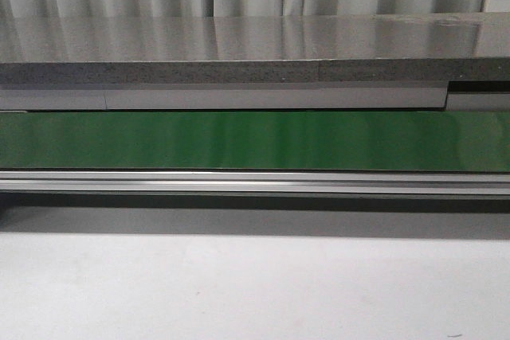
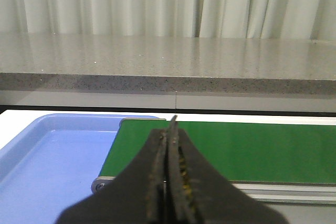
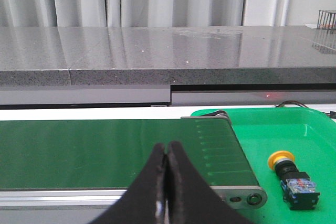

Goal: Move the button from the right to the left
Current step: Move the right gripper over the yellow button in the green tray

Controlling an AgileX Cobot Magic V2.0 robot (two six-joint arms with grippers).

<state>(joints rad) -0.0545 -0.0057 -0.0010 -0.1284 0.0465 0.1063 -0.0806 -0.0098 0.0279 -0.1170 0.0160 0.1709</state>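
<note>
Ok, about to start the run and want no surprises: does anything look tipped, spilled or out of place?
Only one thing: the button lies on its side in the green tray, cap toward the belt. Nothing looks spilled or damaged. The blue tray holds nothing in view, and both the left gripper and right gripper are shut, empty.

the button point(image 3: 292, 174) has a round yellow cap and a black body with small red and blue bits. it lies on its side in a green tray point(image 3: 315, 129), near the end of the green belt point(image 3: 105, 150).
</note>
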